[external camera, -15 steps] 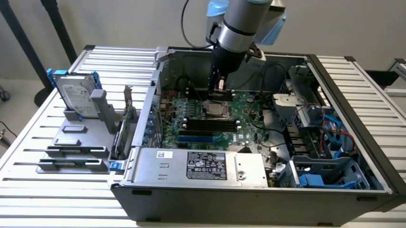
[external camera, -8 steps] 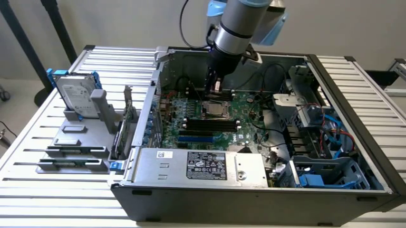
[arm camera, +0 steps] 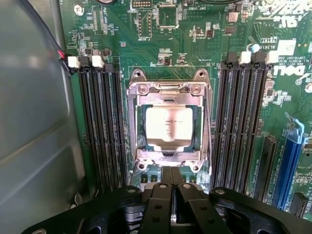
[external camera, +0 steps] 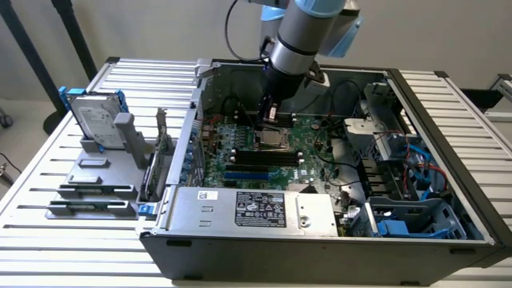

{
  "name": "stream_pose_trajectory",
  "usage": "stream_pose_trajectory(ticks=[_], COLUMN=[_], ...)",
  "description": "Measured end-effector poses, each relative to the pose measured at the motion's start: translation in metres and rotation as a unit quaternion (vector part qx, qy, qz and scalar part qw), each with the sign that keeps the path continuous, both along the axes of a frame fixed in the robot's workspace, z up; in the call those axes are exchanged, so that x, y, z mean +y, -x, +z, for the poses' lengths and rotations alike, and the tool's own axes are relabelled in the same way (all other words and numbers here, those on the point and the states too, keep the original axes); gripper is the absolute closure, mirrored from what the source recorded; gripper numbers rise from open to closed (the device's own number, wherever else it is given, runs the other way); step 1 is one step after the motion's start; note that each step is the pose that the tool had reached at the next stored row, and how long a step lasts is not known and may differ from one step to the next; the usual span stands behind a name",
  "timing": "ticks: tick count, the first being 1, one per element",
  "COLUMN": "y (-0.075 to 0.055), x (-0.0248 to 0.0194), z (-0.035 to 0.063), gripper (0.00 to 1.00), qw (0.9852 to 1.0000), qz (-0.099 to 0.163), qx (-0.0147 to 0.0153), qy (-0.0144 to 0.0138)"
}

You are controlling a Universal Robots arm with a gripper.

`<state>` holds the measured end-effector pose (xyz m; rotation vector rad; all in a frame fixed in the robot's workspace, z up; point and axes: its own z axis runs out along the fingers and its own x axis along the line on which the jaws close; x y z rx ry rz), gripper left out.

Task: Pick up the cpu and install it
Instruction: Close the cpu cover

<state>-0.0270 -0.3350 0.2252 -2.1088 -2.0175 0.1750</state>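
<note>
Wrist view: cpu [arm camera: 169, 127] lies in socket [arm camera: 169, 88] between memory slots [arm camera: 100, 126]; my tool [arm camera: 171, 187] pinched narrow, empty. Exterior view: arm [external camera: 298, 36] reaches into case [external camera: 320, 252], upper centre; hard drive [external camera: 95, 120] at exterior view's left.

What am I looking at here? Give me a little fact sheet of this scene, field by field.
setting: open computer case on a slatted table
arm: reaching down into the case, over the motherboard
gripper: shut, holding nothing, near the socket
cpu: lying in the socket, between black memory slots
beside the case: hard drive upright in a blue frame, at the exterior view's left
</note>
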Motion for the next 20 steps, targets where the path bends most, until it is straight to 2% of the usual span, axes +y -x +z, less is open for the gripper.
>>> stream_pose_trajectory(ticks=[5, 7, 12, 20], y=[0.0, 0.0, 0.0, 0.001], x=[-0.0014, -0.0017, -0.002, -0.002], z=[-0.0033, -0.0049, -0.0098, -0.0179], gripper=[0.89, 0.89, 0.89, 0.89], qw=[0.9999, 0.9999, 0.9998, 0.9998], qz=[-0.01, -0.013, -0.017, -0.018], qx=[0.0055, 0.0066, 0.0079, 0.0081], qy=[-0.0006, -0.0008, -0.0012, -0.0028])
